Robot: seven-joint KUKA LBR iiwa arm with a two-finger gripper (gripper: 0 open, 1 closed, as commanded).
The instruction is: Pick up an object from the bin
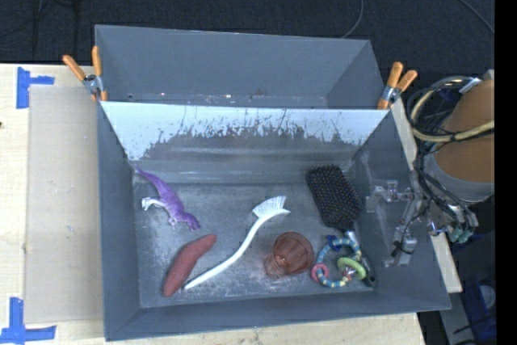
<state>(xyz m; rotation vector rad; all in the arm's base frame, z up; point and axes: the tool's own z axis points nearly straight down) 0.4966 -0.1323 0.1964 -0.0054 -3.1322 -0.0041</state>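
At the right side of the frame, the gripper (401, 242) hangs over the smooth sloping right wall of the grey metal bin (242, 93), below a wrist hung with looped cables and an orange cover. Whether the claw is released or clenched cannot be told from this view.

Nearest to it, in the lower right corner of the bin floor, lies a tangle of coloured rings (340, 263) in glossy blue, green and pink. Just above that tangle lies a black brush head (333, 196), oblong and densely studded with bristles. Left of the rings sits a rounded, brownish translucent lump (290, 254). A white brush (241, 246) with a long curved handle and fanned bristles lies at centre. Further left are a smooth red sausage-shaped piece (188, 263) and a purple toy dinosaur (168, 201).
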